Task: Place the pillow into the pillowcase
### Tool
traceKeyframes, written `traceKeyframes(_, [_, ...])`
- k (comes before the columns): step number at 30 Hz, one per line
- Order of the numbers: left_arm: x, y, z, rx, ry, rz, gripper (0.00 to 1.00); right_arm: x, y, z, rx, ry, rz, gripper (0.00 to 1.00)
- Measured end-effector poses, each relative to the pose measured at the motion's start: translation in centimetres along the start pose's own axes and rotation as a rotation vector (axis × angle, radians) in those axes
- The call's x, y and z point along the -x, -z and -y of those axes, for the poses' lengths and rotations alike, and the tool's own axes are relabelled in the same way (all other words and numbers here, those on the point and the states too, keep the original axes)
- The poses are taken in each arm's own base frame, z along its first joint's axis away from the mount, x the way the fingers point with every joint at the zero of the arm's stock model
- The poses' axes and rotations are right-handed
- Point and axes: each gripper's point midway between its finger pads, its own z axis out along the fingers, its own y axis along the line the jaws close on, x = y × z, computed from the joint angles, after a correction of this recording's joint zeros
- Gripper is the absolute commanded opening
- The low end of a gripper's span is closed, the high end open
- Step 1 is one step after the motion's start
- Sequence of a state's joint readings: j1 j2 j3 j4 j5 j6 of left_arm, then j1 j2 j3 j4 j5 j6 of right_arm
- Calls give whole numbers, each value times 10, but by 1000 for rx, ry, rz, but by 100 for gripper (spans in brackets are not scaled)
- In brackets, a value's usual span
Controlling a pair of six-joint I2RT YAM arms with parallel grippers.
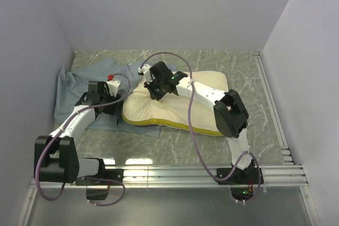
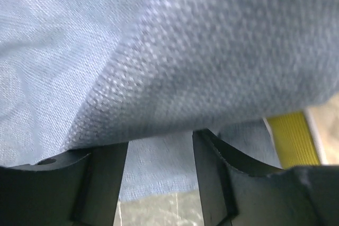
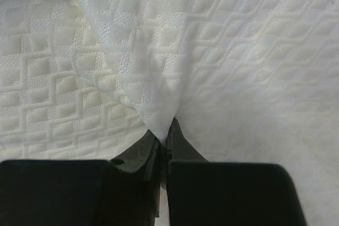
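My right gripper (image 3: pixel 165 133) is pinched tight on a raised tuck of the quilted cream cover of the pillow (image 3: pixel 238 67), jaws together with only that cloth between them. From overhead, the pinch sits at the pillow's 10 o'clock corner, and the right arm (image 1: pixel 212 96) reaches across the slab from 4 o'clock.

My left gripper (image 2: pixel 159 142) has its jaws standing apart. A fold of the blue-grey pillowcase (image 2: pixel 212 51) hangs across their tips, but the wrist view is too close and soft for me to say whether they touch it. Through the gap I see more blue cloth and a strip of the marbled table (image 2: pixel 159 207). At 4 o'clock in that view the pillow's yellow side edge (image 2: pixel 291 138) shows just beside the cloth.

Overhead, the pillow lies flat mid-table, outside the case. The pillowcase lies rumpled at its 9 to 10 o'clock, with a blue hem showing under the pillow's 7 o'clock edge.
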State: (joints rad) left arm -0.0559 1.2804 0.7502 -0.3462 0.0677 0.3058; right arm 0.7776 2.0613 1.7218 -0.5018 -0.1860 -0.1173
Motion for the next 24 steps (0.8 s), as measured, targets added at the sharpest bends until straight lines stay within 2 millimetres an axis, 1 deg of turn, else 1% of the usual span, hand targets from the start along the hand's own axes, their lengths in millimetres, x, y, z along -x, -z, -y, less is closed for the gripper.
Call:
traceKeyframes(4, [5,-7,-2,10,22,18,59,0,0,0,3,-13,1,0])
traceKeyframes(7, [3,-14,3,-15,39,9,59,0,0,0,5,-21,1,0])
traceKeyframes(9, [0,-19,7,-35,44,-2,57,0,0,1,4,-26,1,0])
traceKeyframes(10, [-1,-21,8,-44,48,-6,50,0,0,1,4,-29,1,0])
traceKeyframes(12, [-4,-26,12,-60,61,-22,42,0,0,1,4,-34,1,0])
traceKeyframes(13, [-6,-29,13,-70,67,-32,30,0,0,1,3,-39,1,0])
traceKeyframes(15, [-9,-34,16,-89,74,-51,12,0,0,1,2,-50,1,0])
traceKeyframes(16, [-9,-35,18,-99,74,-59,0,0,0,1,2,-58,1,0])
traceKeyframes(17, [-10,-34,20,-112,74,-66,0,0,0,1,1,-65,1,0])
traceKeyframes(20, [-11,-25,29,-167,54,-67,0,0,0,1,-7,-100,1,0])
traceKeyframes(22, [-9,-10,36,-205,39,-55,0,0,0,2,-17,-129,2,0])
traceKeyframes(24, [-3,12,41,-236,15,-19,0,1,1,3,-29,-161,4,0])
